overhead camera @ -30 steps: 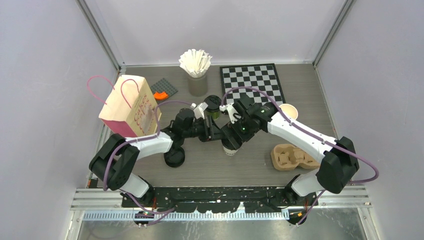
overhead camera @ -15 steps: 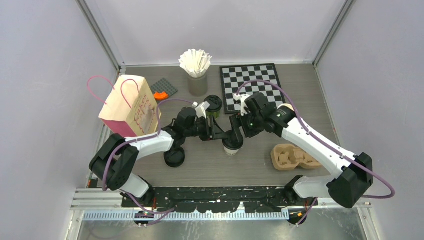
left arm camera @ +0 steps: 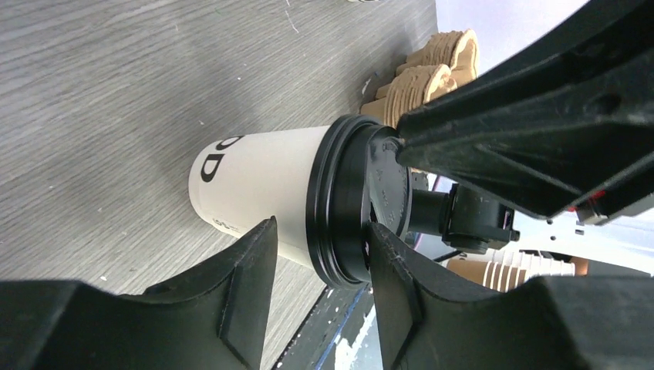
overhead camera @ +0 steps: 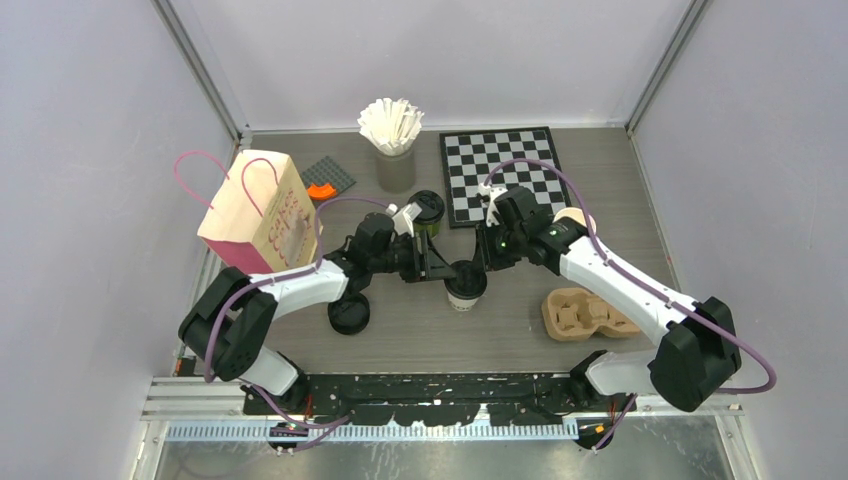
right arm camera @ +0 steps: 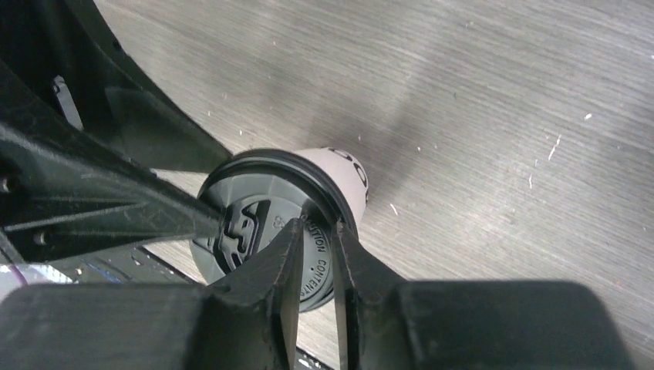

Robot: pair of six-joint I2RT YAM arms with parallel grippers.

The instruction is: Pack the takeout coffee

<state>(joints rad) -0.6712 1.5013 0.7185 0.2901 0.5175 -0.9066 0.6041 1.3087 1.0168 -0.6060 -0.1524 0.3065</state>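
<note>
On the surface (overhead camera: 480, 340), seen from above, the coffee cup (overhead camera: 466, 284) stands upright between left tool (overhead camera: 443, 272) and right tool (overhead camera: 487, 260). Left wrist: fingers (left arm camera: 239, 293) clamp it at its lid (left arm camera: 347, 200) rim. Right wrist: near-closed tips rest on the lid.

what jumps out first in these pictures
Both arms meet at a black-lidded cup mid-table: the left gripper straddles it while the right gripper sits nearly closed on its lid. A cream paper bag with pink handles stands at the left, and a checkerboard lies at the back.
</note>
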